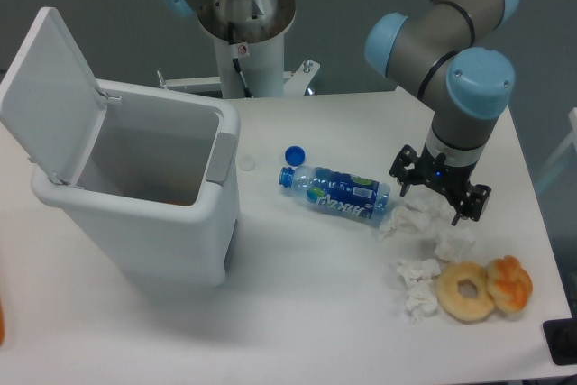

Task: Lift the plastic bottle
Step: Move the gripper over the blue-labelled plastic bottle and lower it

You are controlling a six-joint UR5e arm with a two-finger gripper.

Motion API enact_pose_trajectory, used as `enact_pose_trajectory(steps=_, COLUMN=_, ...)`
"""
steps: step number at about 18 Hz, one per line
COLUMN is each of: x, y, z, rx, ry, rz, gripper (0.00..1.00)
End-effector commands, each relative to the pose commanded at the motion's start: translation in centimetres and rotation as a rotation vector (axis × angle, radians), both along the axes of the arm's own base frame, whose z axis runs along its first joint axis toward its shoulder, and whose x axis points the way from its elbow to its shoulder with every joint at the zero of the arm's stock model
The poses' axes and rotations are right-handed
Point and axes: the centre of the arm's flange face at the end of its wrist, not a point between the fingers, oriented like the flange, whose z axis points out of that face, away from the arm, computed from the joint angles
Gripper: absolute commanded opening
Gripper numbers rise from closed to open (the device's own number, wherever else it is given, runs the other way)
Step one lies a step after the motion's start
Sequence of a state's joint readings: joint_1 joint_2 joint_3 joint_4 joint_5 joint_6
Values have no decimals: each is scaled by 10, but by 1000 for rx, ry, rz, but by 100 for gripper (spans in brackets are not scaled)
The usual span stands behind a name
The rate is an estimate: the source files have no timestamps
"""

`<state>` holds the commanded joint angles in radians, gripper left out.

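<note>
The plastic bottle (338,192) lies on its side on the white table, neck with blue ring pointing left, blue label with white and green print facing up. My gripper (439,197) hangs just right of the bottle's base, above crumpled tissue, with its two fingers apart and nothing between them. A loose round blue cap (293,155) sits just above and slightly right of the bottle's neck.
An open white bin (144,187) with its lid raised stands at the left. Crumpled tissues (416,277) lie right of the bottle. A bagel-like ring (466,291) and an orange pastry (510,284) sit at the front right. The table's edge (532,178) runs along the right.
</note>
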<state>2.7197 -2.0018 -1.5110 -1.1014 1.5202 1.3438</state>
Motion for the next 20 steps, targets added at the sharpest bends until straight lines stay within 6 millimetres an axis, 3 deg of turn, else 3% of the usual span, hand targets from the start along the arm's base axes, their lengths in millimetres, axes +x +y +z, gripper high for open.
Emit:
enact_pose_trajectory(steps=4, x=6, y=7, z=1, rx=0, ry=2, rz=-18, gripper=100)
enact_pose_trajectory(steps=6, x=25, y=26, z=0, rx=-7, ry=-3, rz=-55, gripper=100)
enact_pose_trajectory(steps=9, x=55, y=13, z=-4, rx=-51, ry=-16, rz=-64, gripper=100)
enact_pose_trajectory(steps=12, x=82, y=12, z=-25, rx=-50, ry=-73, rz=-76, gripper=100)
enact_pose_trajectory(steps=14, x=93, y=13, z=-36, rx=-43, ry=-104, rz=-74, gripper=100)
enact_pose_trajectory(steps=17, x=100, y=11, z=-29, rx=-41, ry=-99, rz=-88, gripper=100)
enact_pose_trajectory(steps=20, x=117, y=9, z=-37, rx=-60, ry=-115, rz=-182, gripper=100)
